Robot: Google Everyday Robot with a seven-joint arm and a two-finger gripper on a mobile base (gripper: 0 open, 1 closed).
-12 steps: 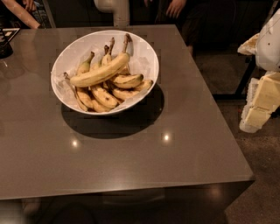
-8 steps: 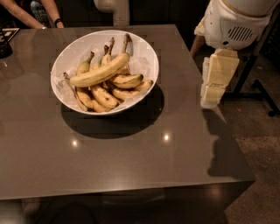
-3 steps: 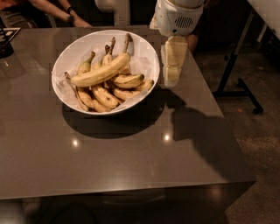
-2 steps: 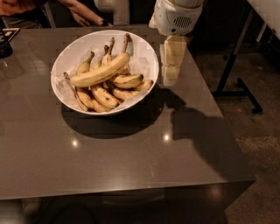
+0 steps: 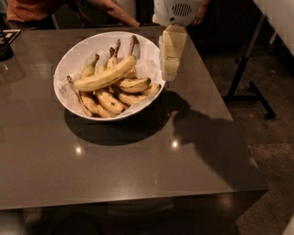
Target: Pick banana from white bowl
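The long banana [image 5: 106, 76] is lying across the spotty bunch [image 5: 115, 95] in the white bowl [image 5: 73, 51] on the table [image 5: 138, 170]. The gripper [image 5: 169, 72] is hanging just over the bowl's right rim; it's spread.

You see the robot's cream hand [image 5: 169, 71] at upper centre, covering part of the right rim of the large round glossy white bowl [image 5: 73, 57]; its white arm [image 5: 177, 9] is cut by the top edge. The long pale yellow banana [image 5: 103, 77] hides parts of the shorter brown-spotted bananas [image 5: 110, 102] beneath. The people [image 5: 115, 10] at top are cropped to arms and part of a torso.
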